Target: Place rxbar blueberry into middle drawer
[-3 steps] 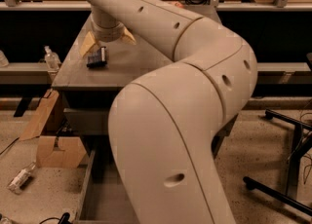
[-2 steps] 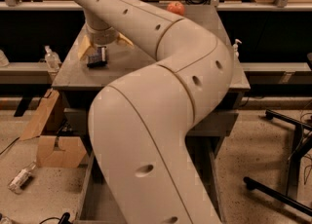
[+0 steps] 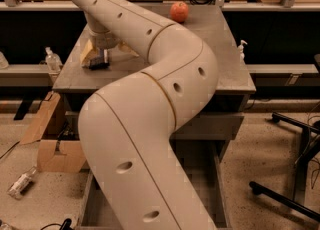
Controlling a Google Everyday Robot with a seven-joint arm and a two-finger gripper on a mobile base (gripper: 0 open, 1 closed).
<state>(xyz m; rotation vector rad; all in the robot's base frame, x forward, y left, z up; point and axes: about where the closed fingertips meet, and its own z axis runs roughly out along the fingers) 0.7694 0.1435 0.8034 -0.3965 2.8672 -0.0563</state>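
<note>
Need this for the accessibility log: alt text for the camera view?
The gripper is down at the rxbar on the left of the cabinet top, with the arm filling the foreground. Below, the drawer stands open. A red fruit sits near the back edge.

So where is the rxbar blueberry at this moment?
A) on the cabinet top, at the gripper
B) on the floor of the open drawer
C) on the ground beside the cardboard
A: the rxbar blueberry lies on the left side of the cabinet top, at the gripper.
</note>
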